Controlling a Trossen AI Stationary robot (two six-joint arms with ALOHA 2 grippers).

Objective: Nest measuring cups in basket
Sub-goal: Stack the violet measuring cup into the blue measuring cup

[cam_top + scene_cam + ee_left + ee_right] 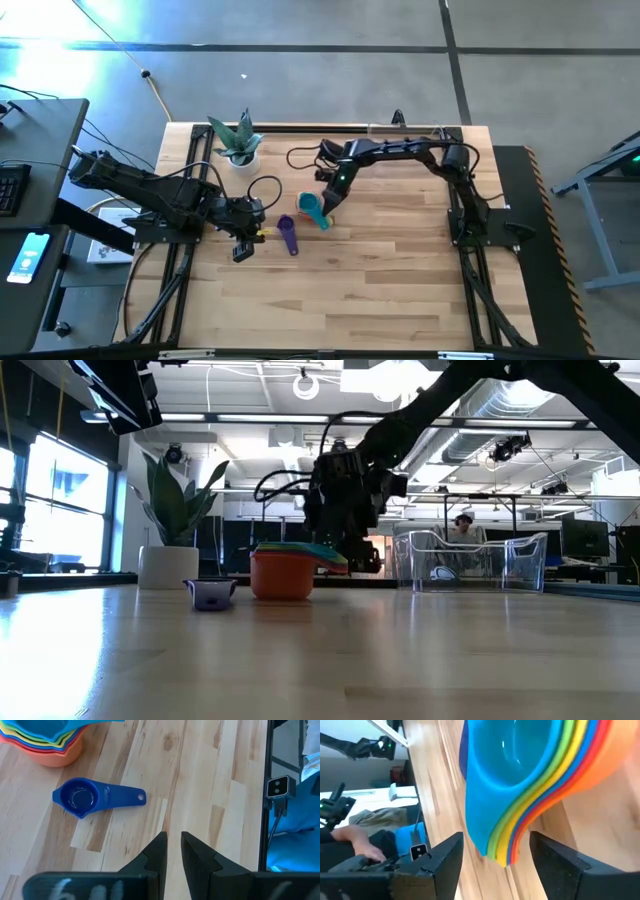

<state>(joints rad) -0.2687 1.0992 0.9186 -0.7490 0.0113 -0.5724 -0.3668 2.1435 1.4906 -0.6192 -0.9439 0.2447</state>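
Right gripper fingers spread either side of nested rainbow plastic measuring cups at centre frame, left gripper fingers nearly together on nothing at centre-left, purple plastic scoop between, clear plastic basket right of the stack in the low view.

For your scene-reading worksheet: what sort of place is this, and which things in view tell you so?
Probably a robotics lab or open workshop: two arms bolted to a wooden table, exposed ceiling ducts, and monitors on desks behind the stack of measuring cups.
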